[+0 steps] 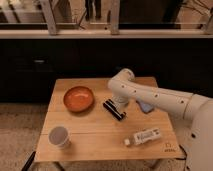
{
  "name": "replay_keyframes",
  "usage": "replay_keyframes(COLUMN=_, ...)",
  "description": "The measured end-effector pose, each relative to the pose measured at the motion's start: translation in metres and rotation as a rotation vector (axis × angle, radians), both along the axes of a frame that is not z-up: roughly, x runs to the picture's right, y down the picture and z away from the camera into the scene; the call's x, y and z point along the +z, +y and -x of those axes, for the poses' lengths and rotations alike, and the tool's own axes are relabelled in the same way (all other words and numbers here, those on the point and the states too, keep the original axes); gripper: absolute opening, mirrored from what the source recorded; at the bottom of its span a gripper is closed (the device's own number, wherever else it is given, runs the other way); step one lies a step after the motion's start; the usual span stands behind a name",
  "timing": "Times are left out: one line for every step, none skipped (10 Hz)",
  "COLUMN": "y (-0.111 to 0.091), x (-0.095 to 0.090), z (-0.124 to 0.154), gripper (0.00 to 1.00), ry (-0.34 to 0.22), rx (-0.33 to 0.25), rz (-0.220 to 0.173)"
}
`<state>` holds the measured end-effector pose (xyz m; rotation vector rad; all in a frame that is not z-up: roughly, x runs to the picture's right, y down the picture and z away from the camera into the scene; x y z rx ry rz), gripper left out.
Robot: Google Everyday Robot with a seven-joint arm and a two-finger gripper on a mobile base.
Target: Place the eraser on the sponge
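We see a wooden worktop in front of a dark wall. The white arm reaches in from the right, bends at an elbow over the far middle of the worktop, and turns down towards the surface. Its end effector is low over the middle of the worktop, at the right long side of the eraser. It seems to be touching the block or to be just above it, and we cannot tell which. We also cannot tell whether the end effector is spread, pressed together or pinching the block.

The eraser is a long black block lying flat near the centre of the worktop. It lies on a diagonal, its near end pointing towards the right front, and its far end is in plain view.

The sponge, a light-blue pad, lies flat just to the right of the eraser and apart from it. The arm passing over it hides part of it.

An orange bowl stands upright to the left of the eraser. A pale cup stands upright near the left front corner. A clear bottle with a white label lies on its side near the right front, well nearer than the sponge.
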<state>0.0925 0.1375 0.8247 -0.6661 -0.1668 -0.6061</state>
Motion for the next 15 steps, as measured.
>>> replay_keyframes(y=0.0, x=0.001, z=-0.002, gripper=0.17, ry=-0.007, rx=0.017, rz=0.006)
replay_keyframes(y=-0.001, x=0.004, z=-0.003, gripper=0.24, ry=-0.025, rx=0.061, rz=0.013)
replay_keyframes(y=-0.003, x=0.011, z=-0.006, gripper=0.35, ry=-0.068, rx=0.142, rz=0.037)
replay_keyframes(y=-0.007, x=0.016, z=-0.006, gripper=0.44, ry=-0.134, rx=0.239, rz=0.072)
replay_keyframes(y=-0.012, x=0.025, z=-0.007, gripper=0.57, ry=-0.209, rx=0.36, rz=0.121)
replay_keyframes(y=-0.015, x=0.029, z=-0.004, gripper=0.65, ry=-0.249, rx=0.417, rz=0.146)
replay_keyframes(y=-0.02, x=0.031, z=0.002, gripper=0.74, ry=-0.281, rx=0.463, rz=0.154)
replay_keyframes(y=-0.023, x=0.032, z=0.008, gripper=0.79, ry=-0.281, rx=0.481, rz=0.149)
replay_keyframes(y=-0.025, x=0.031, z=0.012, gripper=0.8, ry=-0.245, rx=0.486, rz=0.126)
replay_keyframes(y=-0.028, x=0.03, z=0.02, gripper=0.8, ry=-0.169, rx=0.476, rz=0.085)
replay_keyframes(y=-0.029, x=0.029, z=0.027, gripper=0.8, ry=-0.105, rx=0.468, rz=0.06)
replay_keyframes(y=-0.029, x=0.028, z=0.031, gripper=0.8, ry=-0.05, rx=0.466, rz=0.043)
replay_keyframes(y=-0.029, x=0.029, z=0.032, gripper=0.8, ry=0.033, rx=0.473, rz=0.034)
replay_keyframes(y=-0.027, x=0.033, z=0.032, gripper=0.8, ry=0.091, rx=0.474, rz=0.046)
replay_keyframes(y=-0.023, x=0.042, z=0.037, gripper=0.8, ry=0.108, rx=0.483, rz=0.086)
